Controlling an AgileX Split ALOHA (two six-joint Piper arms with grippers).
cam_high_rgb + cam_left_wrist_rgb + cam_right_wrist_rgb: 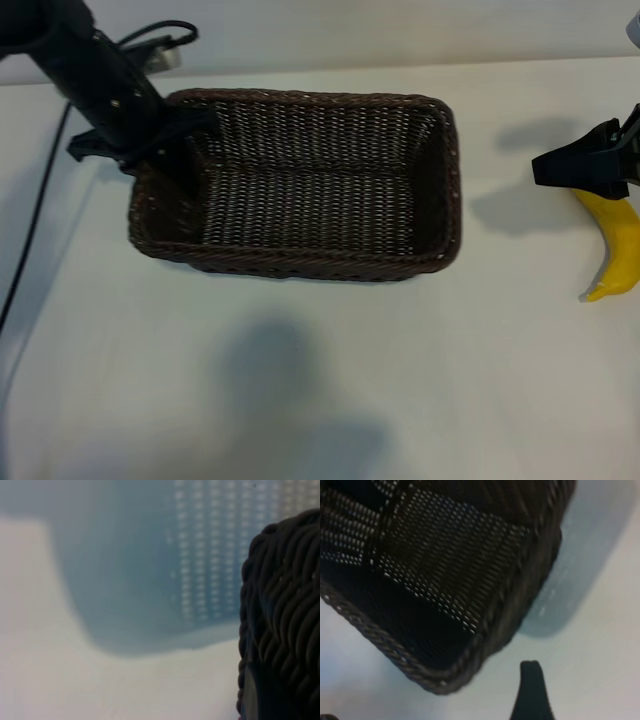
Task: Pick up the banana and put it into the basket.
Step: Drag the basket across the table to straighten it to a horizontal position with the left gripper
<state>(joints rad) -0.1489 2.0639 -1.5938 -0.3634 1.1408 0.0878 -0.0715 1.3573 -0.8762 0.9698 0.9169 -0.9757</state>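
Yellow banana [615,250] sits at the far right edge of the exterior view, its upper end under the right gripper [585,170], whose black jaws stand wide apart; whether they touch the fruit cannot be told. Basket [300,185] is in the air at upper centre above the white table [300,400], well apart from the banana. Left gripper [165,150] is at the basket's upper-left corner, jaws narrowly parted; whether they pinch the rim cannot be told.

Left gripper [165,150] at the basket [300,265] rim's left end, banana [615,250] under right gripper [590,165]
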